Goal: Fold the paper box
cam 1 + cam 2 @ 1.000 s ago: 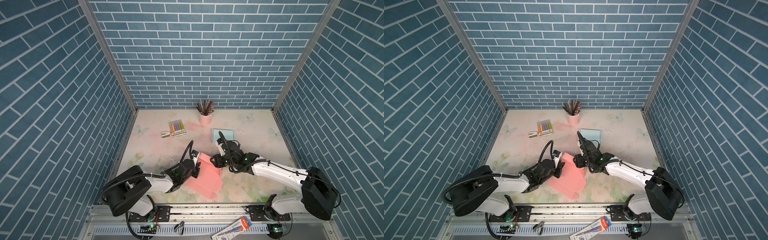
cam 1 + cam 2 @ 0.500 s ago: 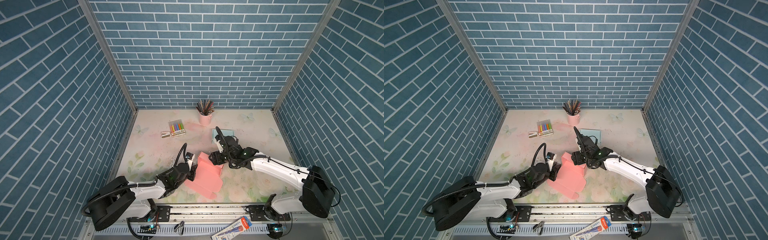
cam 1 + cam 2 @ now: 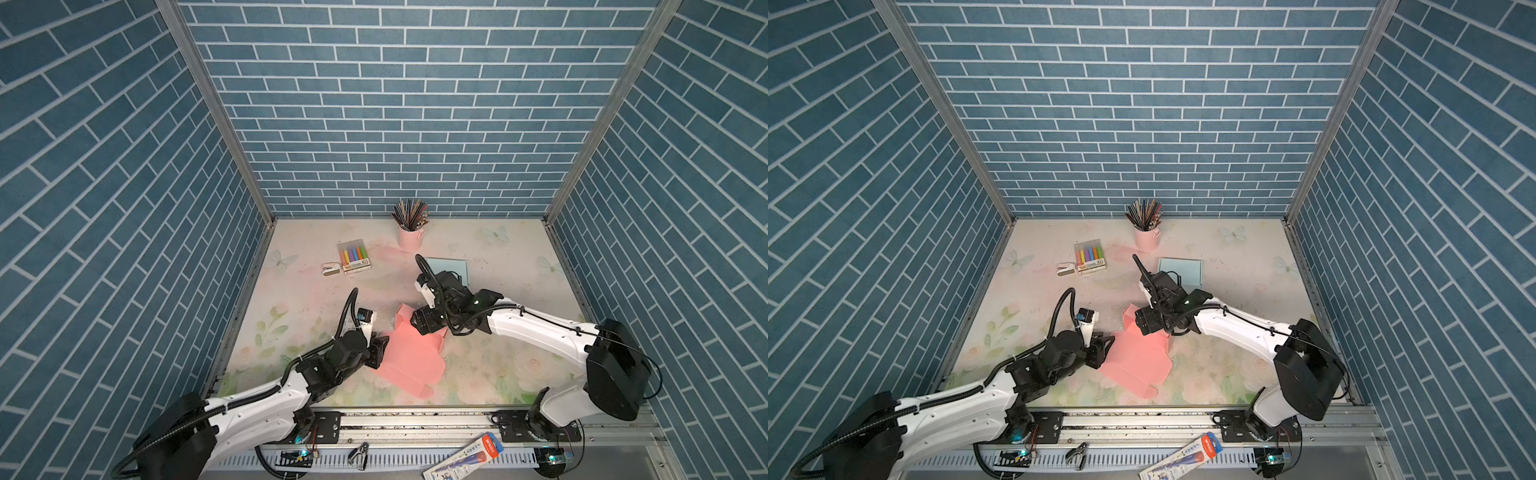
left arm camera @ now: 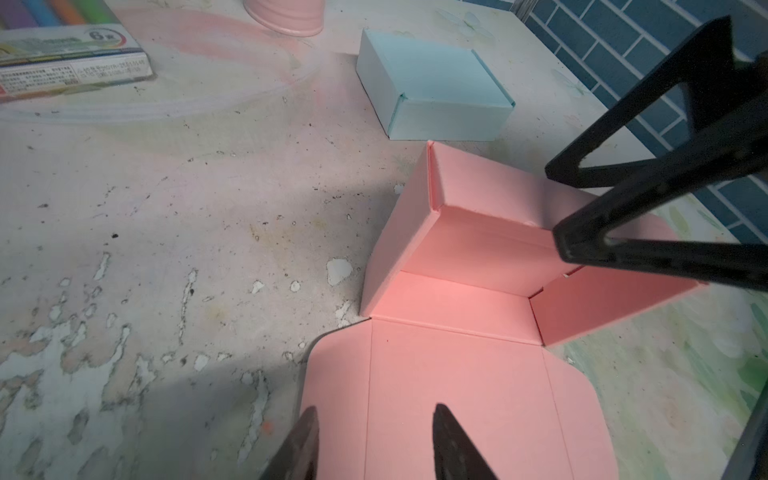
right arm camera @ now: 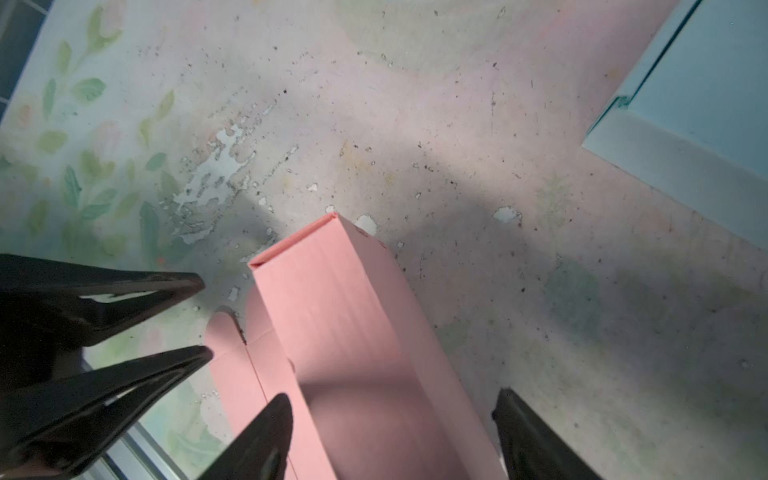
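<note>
Quick look at this one: the pink paper box (image 3: 411, 361) is lying half-done on the surface (image 3: 519, 257), well away from the pencil cup (image 3: 409, 237), straight toward the near edge from it in both top views. The part farther from the pencil cup is lying flat with its rounded flaps spread out. The part closer to the pencil cup is standing up as walls.

The left gripper (image 4: 376, 407) is being positioned at the flat part, on the side away from the pencil cup and off to the left. Its fingers (image 4: 303, 449) are being held moderately apart over a flap, and nothing is being pinched between them. Whether the flap is being touched can't be told.

The right gripper (image 5: 395, 395) is being held at the raised end, the end nearer the pencil cup. Its fingers (image 5: 266, 436) are being kept wide, 1 on each side of an upright pink wall. A clear gap is showing on at least 1 side, so the wall isn't being clamped.

A closed pale blue box (image 3: 451, 266) is sitting between the pencil cup and the right gripper. A pack of 6 markers (image 3: 354, 257) is lying near the pencil cup, to its left.
</note>
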Action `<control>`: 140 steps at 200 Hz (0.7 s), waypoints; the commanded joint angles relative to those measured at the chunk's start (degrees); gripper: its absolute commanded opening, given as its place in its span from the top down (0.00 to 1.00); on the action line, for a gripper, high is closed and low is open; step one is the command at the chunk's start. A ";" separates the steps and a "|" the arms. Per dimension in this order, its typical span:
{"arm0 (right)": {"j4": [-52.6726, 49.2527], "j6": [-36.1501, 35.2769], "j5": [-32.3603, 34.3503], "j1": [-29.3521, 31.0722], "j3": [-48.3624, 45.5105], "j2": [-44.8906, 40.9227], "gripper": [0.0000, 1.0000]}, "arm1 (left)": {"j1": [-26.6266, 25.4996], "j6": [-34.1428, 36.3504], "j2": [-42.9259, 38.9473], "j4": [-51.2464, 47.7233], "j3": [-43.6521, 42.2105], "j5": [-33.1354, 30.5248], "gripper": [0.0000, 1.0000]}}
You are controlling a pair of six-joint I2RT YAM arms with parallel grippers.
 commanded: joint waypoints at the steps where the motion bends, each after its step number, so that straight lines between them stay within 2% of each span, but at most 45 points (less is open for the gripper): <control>1: -3.53 -2.97 0.86 0.30 1.51 1.31 0.22 | -0.14 -4.41 -3.44 -8.26 2.98 1.45 0.50; 40: -3.83 -4.21 0.33 0.27 1.96 2.79 0.22 | 1.07 -7.00 -5.08 -15.53 6.90 3.94 0.46; 65: -3.60 -4.49 -0.22 -0.19 1.89 3.67 0.24 | 5.20 -8.45 -4.92 -20.77 9.71 8.63 0.43; 83: -2.44 -4.42 -1.85 -0.97 1.30 3.99 0.29 | 8.38 -8.64 -4.88 -23.89 11.22 12.20 0.41; 116: -0.46 -4.18 -4.31 -2.18 0.48 4.51 0.33 | 11.62 -8.46 -4.86 -26.01 12.51 16.65 0.34; 140: 1.70 -3.71 -6.68 -3.53 -1.02 4.23 0.37 | 13.03 -9.00 -4.42 -26.25 12.68 19.39 0.33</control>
